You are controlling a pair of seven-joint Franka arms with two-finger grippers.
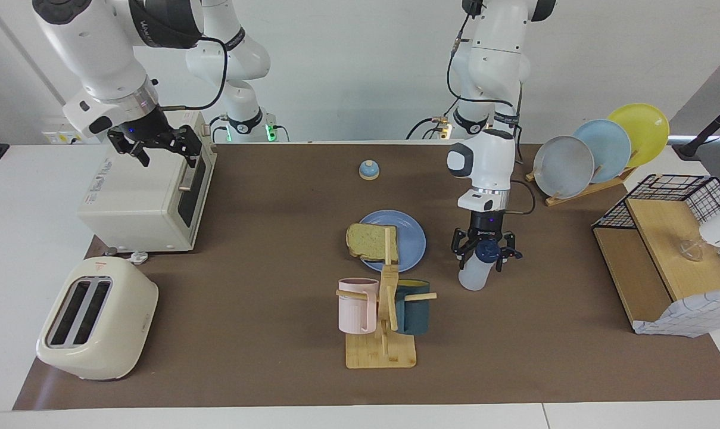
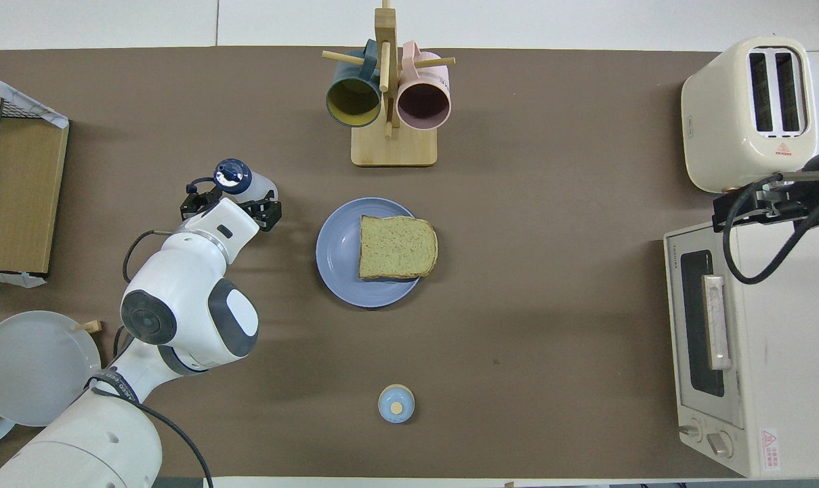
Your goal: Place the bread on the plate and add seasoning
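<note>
- The left claw (image 1: 485, 255) was seen low over the mat, open about the shoulder of the seasoning bottle (image 1: 473, 275), just under its dark cap.
- The bottle was upright, at about ten o'clock from the plate (image 2: 338, 254) in the overhead view, with bare mat between the two. Whether its base rested on the mat could not be told.
- The bread (image 2: 397, 247) was found already on the plate, pushed toward three o'clock so that its crust overhung the rim.
- The bottle was judged to have been let go. The bottle should be left upright while the open claw backs away.
- So close a claw was judged liable to knock the bottle, so a slow retreat was advised.
- The right claw (image 1: 157, 146) was left spread and empty, waiting above the toaster oven (image 1: 139, 196).
- What the bottle held could not be made out.
- The teal mug (image 2: 353, 102) and the pink mug (image 2: 423, 102), hung on the wooden stand (image 2: 393, 146) at twelve o'clock from the plate, were seen empty.
- Nothing was seen in the toaster (image 2: 748, 115) slots.
</note>
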